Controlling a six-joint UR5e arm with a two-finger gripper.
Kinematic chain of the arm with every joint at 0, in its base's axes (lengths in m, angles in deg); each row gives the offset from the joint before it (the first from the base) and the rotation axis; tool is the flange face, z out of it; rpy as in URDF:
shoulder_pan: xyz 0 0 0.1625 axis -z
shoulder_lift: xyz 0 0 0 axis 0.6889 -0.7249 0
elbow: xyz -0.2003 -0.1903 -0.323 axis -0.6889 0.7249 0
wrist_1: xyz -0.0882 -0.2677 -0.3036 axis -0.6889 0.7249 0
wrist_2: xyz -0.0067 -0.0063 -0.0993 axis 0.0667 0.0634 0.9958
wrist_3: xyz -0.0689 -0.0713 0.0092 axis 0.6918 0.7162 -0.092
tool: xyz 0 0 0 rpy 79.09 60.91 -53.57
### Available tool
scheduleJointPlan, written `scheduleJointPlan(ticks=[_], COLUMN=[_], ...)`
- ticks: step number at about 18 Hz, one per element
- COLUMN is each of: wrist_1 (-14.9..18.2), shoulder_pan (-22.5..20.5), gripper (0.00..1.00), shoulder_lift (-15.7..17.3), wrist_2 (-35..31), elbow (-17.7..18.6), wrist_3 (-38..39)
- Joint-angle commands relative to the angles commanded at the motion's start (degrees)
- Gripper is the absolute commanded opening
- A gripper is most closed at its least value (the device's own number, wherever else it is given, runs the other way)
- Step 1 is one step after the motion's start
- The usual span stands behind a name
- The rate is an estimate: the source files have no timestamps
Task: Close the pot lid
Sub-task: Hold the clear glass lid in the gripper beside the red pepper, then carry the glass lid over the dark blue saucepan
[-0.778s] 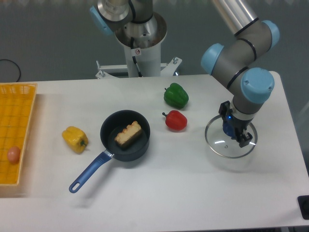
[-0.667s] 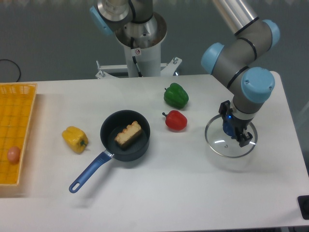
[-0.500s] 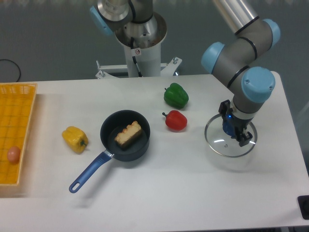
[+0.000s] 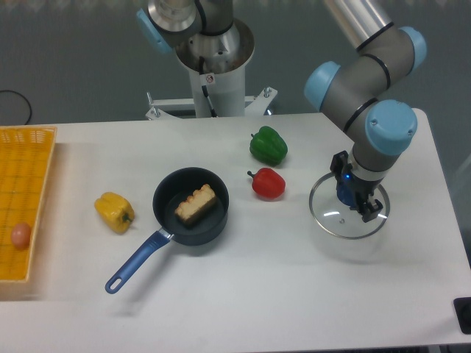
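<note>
The pot (image 4: pixel 190 207) is a small dark pan with a long blue handle, left of the table's middle, holding a piece of toasted bread (image 4: pixel 195 204). The lid (image 4: pixel 348 207), round clear glass with a metal rim and blue knob, is at the right, hanging just above its shadow on the table. My gripper (image 4: pixel 350 193) comes down on the lid's centre, shut on the blue knob. The pot stands uncovered, well left of the lid.
A red pepper (image 4: pixel 268 183) lies between pot and lid, a green pepper (image 4: pixel 268 145) behind it. A yellow pepper (image 4: pixel 115 212) sits left of the pot. A yellow basket (image 4: pixel 37 169) with an egg (image 4: pixel 20 235) is at the far left. The table's right edge is near the lid.
The gripper and the lid have barely moved. Everything else stays where it was.
</note>
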Motion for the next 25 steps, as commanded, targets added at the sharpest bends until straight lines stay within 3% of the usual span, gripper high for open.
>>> scheduleJointPlan(ticks=[8,15,21,25], wrist_1=[6.95,10.37,10.56,10.38], shoulder_pan=[4.83,10.37,14.15,16.97], gripper=[0.61,0.61,0.61,0.61], shoulder_lift=[3.34,5.54,8.0,8.97], wrist_2=[0.35,1.23,6.76,7.12], elbow=[0.17,0.88,2.11,3.07], wrist_3=[7.12,13.89,19.08,21.37])
